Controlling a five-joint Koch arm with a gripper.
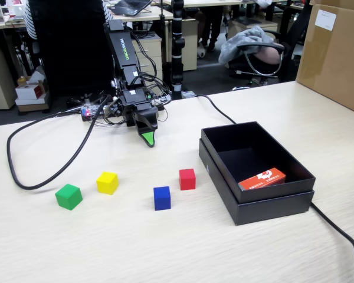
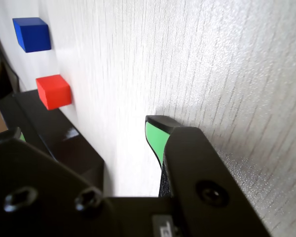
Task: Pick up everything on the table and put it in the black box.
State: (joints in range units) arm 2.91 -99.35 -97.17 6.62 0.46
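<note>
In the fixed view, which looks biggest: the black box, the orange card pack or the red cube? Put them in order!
1. Matte black cardboard box, by far the biggest.
2. Flat orange-red card pack lying inside it.
3. Small red cube, though it sits about as near as the pack, so this is fairly sure.

On the pale wood-grain tabletop (image 1: 165,247), four small solid cubes sit in a loose row: the green cube (image 1: 68,196) farthest left, the yellow cube (image 1: 107,183) just right of it, then the blue cube (image 1: 161,198) and the red cube (image 1: 187,178). Right of them stands the shallow matte black cardboard box (image 1: 259,203), a flat orange-red card pack (image 1: 262,178) inside. The black arm's green-tipped gripper (image 1: 148,140) points down at the table, far behind the cubes.
</note>
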